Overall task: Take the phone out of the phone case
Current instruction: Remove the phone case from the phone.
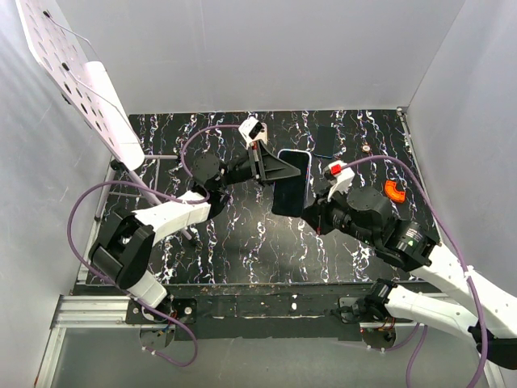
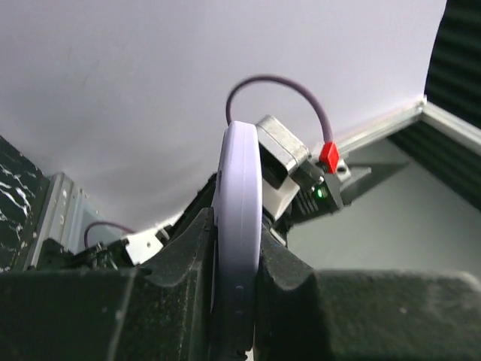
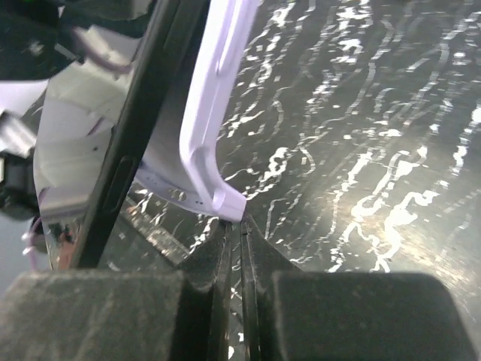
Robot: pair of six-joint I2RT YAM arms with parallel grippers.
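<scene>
The phone (image 1: 292, 182), dark screen up, is held off the black marbled table (image 1: 242, 242) in its lavender case. My left gripper (image 1: 271, 166) is shut on its left long edge; the left wrist view shows the case's edge (image 2: 239, 218) clamped between the fingers (image 2: 237, 301). My right gripper (image 1: 312, 208) is at the phone's near right corner. In the right wrist view its jaws (image 3: 242, 226) are shut with the case's corner (image 3: 225, 201) at their tips. There the case (image 3: 214, 98) is peeled away from the phone's black edge (image 3: 135, 143).
An orange object (image 1: 394, 191) lies on the table at the right. A white perforated board (image 1: 73, 73) leans at the back left. White walls close in the table on three sides. An aluminium rail (image 1: 105, 311) runs along the near edge.
</scene>
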